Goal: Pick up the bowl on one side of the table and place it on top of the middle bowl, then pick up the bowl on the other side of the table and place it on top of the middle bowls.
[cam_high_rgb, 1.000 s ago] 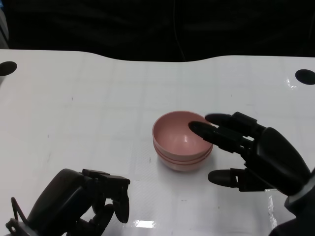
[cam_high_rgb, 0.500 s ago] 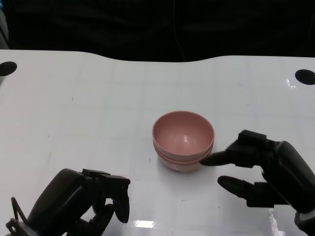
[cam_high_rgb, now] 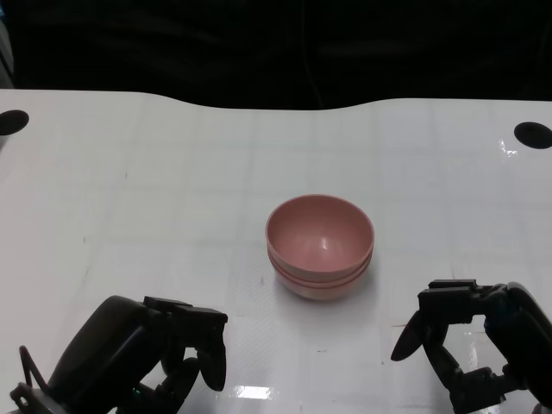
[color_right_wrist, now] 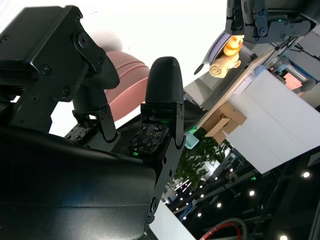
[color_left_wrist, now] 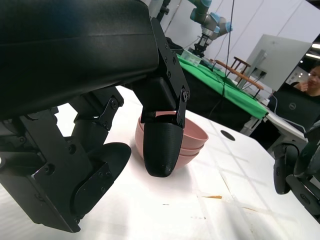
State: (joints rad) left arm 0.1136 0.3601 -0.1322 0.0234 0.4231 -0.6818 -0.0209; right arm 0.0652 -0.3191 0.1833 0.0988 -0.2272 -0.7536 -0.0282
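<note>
Pink bowl stack (cam_high_rgb: 320, 247) sits mid-counter (cam_high_rgb: 172, 172). Right hand (cam_high_rgb: 483, 354) at 4 o'clock of stack, low, fingers curled in, holding nothing. Left hand (cam_high_rgb: 138, 354) at 7 o'clock, likewise clenched, empty.

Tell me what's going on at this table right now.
A humanoid robot has been stacking pink bowls. The stack sits nested mid-table, nothing touching it. The right hand is near the table's front edge, holding nothing, fingers curled in. The left hand rests at the front left, also holding nothing.
</note>
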